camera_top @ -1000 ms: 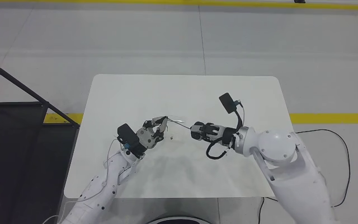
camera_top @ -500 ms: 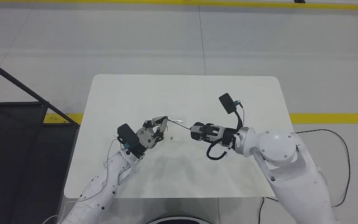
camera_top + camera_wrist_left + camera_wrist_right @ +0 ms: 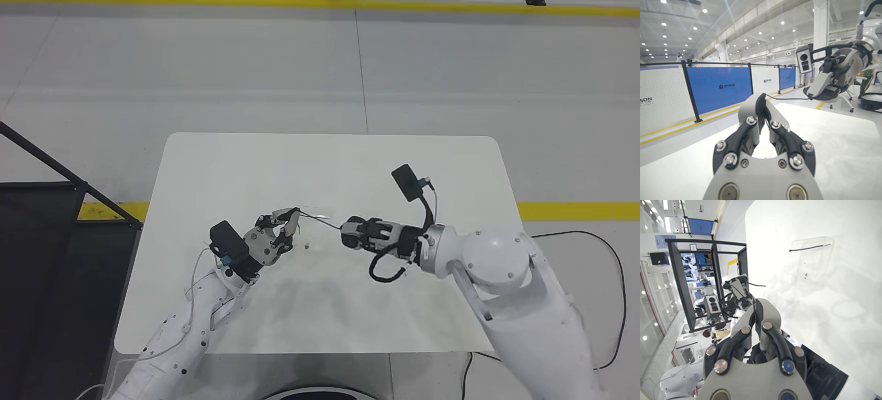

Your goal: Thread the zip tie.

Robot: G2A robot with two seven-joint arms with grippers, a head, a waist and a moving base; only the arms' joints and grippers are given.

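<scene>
A thin black zip tie (image 3: 320, 222) hangs in the air above the white table (image 3: 420, 300), between my two grippers. My left gripper (image 3: 290, 222) is shut on one end of it; in the left wrist view the zip tie (image 3: 787, 98) runs straight out from the left gripper (image 3: 762, 97) to the tip of my right gripper (image 3: 810, 95). The right gripper (image 3: 755, 302) is shut. In its wrist view the zip tie (image 3: 757, 284) sticks out from the left gripper (image 3: 736, 283), and its end appears just off the right fingertips. Whether they touch I cannot tell.
A clear shallow tray (image 3: 810, 262) lies on the table beyond the grippers, with a second black zip tie (image 3: 806, 248) across it. A black frame and dark panel stand off the table's left side.
</scene>
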